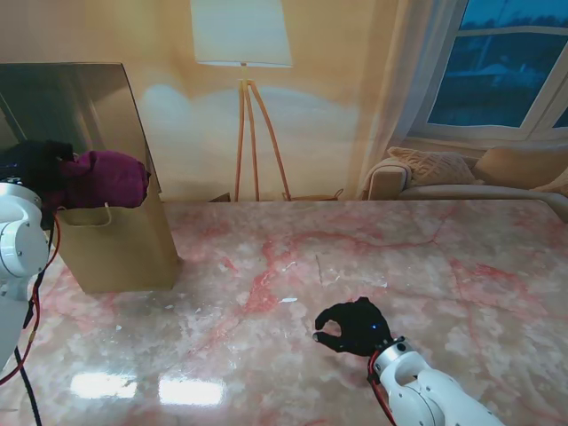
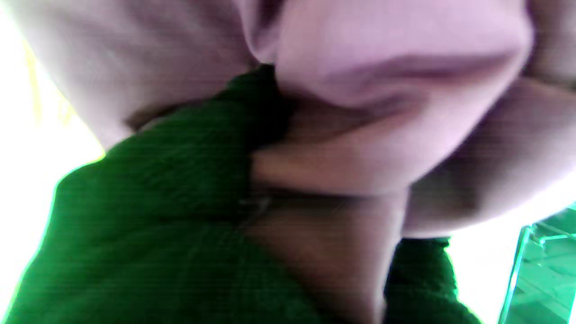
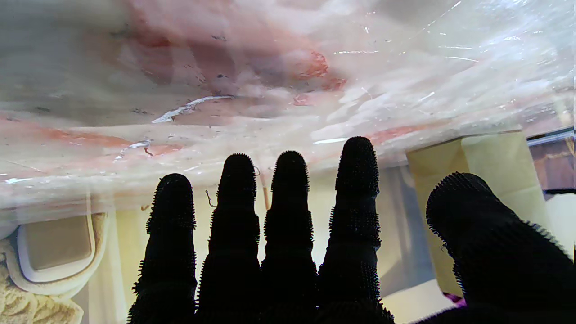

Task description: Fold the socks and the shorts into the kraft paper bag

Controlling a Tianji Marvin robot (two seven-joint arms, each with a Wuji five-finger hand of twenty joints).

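A kraft paper bag [image 1: 124,248] stands upright at the far left of the marble table. A bundle of magenta cloth, the shorts [image 1: 102,180], bulges from its open mouth. My left hand [image 1: 35,164], in a black glove, is shut on that cloth at the bag's mouth. In the left wrist view the pale purple shorts [image 2: 382,90] fill the picture, pressed against my gloved fingers [image 2: 157,216]. My right hand [image 1: 353,327] hovers low over the table nearer to me, right of centre, fingers [image 3: 288,216] spread and holding nothing. The socks are not visible.
A floor lamp [image 1: 244,98] and a sofa [image 1: 470,173] stand beyond the table's far edge. A dark panel [image 1: 75,102] rises behind the bag. The bag [image 3: 477,180] also shows in the right wrist view.
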